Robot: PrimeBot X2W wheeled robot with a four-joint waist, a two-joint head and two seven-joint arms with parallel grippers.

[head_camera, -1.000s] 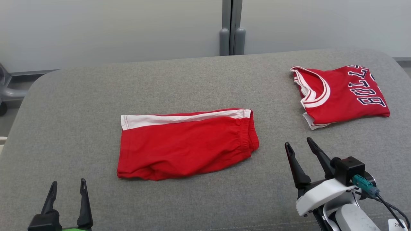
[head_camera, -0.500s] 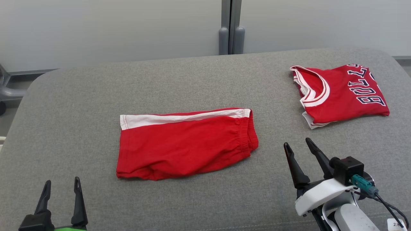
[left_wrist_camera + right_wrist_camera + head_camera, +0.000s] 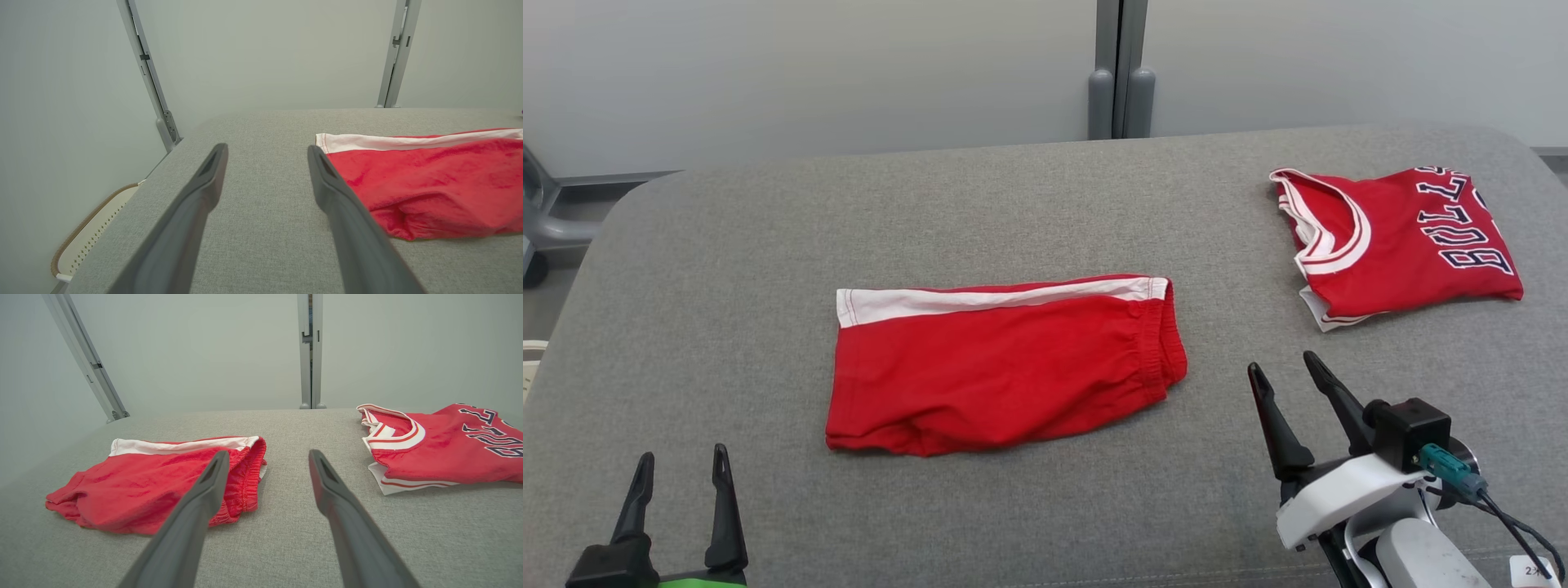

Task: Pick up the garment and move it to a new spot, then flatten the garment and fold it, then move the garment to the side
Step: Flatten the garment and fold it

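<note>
Head view: at the grey cushion's (image 3: 1013,212) near-left corner the left gripper (image 3: 682,452) stands wide, empty; the red shorts (image 3: 1005,367) lie mid-cushion, apparently already folded; the right gripper (image 3: 1281,362) by the near edge gapes empty; a folded jersey (image 3: 1405,245) sits toward the far-right corner. Moving the shorts aside seems left.

Left pincer (image 3: 682,457) at lower left, right pincer (image 3: 1282,363) farther forward, both spread wide, empty.
</note>
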